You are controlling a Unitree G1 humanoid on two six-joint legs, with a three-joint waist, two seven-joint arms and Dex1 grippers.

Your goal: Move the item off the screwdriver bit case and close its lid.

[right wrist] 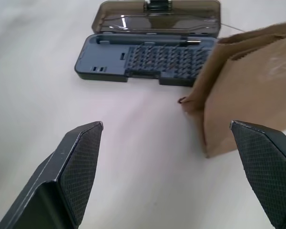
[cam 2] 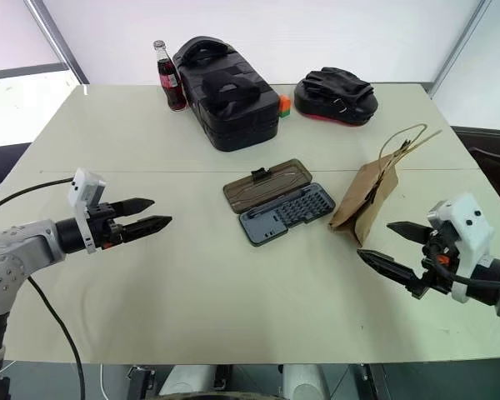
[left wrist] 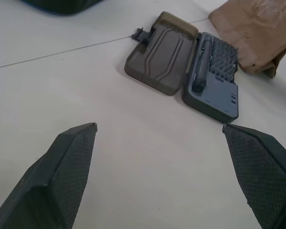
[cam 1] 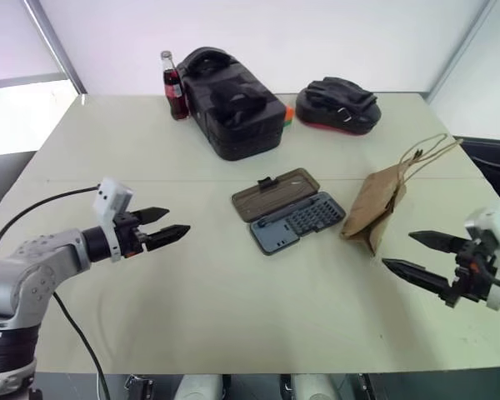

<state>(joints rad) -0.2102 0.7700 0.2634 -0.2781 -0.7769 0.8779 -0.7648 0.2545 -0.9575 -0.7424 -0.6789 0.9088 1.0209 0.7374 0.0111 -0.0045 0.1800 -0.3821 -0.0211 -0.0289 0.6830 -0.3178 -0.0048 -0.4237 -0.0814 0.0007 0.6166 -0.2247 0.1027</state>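
one bit case (cam 1: 298, 222) corner hides behind the bag (cam 1: 377, 202).

Open bit case (cam 1: 288, 211), paper bag (cam 1: 375, 204) beside

You're in what looks like a bare test room or lab, set up like a small workshop. A broad pale tabletop (cam 1: 233, 325) stands against plain white walls (cam 1: 317, 33) edged with slanted metal bars (cam 1: 54, 42). Well beyond your left pincer (cam 1: 177, 220) sits a black hard tool case (cam 1: 233, 104) with a cola bottle (cam 1: 174, 86) just beside it. Between your left pincer and right pincer (cam 1: 397, 250), a little further out, an open screwdriver bit case (cam 1: 287, 212) lies beside a brown paper bag (cam 1: 379, 200).
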